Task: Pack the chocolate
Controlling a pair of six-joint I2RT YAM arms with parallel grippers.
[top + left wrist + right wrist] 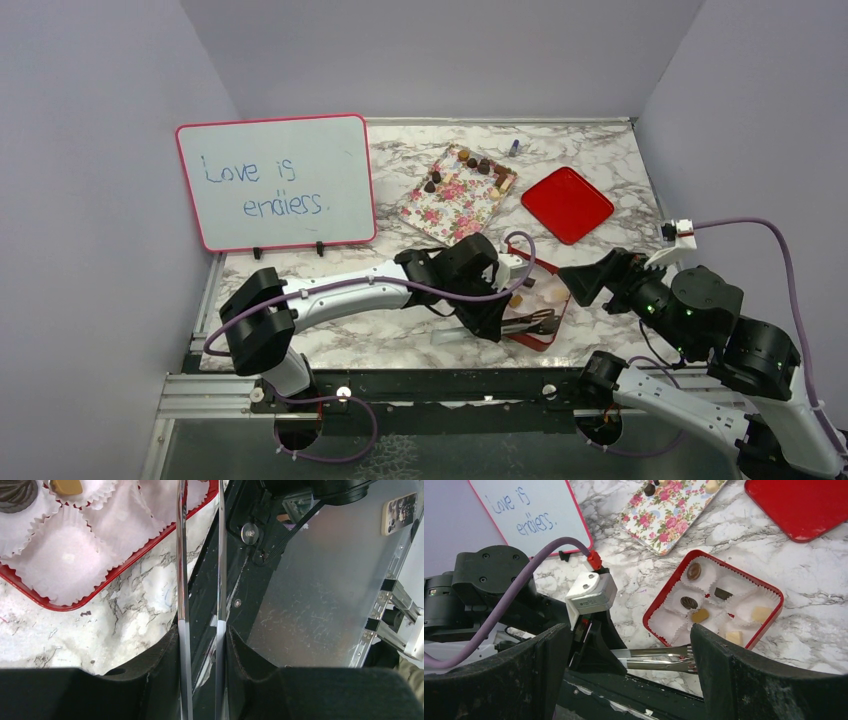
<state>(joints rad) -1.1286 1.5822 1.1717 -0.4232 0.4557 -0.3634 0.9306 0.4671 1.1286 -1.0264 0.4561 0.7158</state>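
Note:
A red box (540,343) lined with white paper cups sits at the table's near edge and holds several chocolates, such as a round brown one (694,571), a dark one (688,602) and a caramel one (700,615). More chocolates (480,165) lie on the floral tray (455,205) further back. My left gripper (497,318) is shut on metal tongs (659,659). The tongs' toothed tips are empty and lie by the box's near rim (40,599). My right gripper (580,282) hovers right of the box, open, with nothing in it.
A red lid (567,204) lies at the back right. A whiteboard (275,182) stands at the back left. A small blue-capped object (514,147) sits behind the floral tray. The black table rail (240,580) runs just under the tongs.

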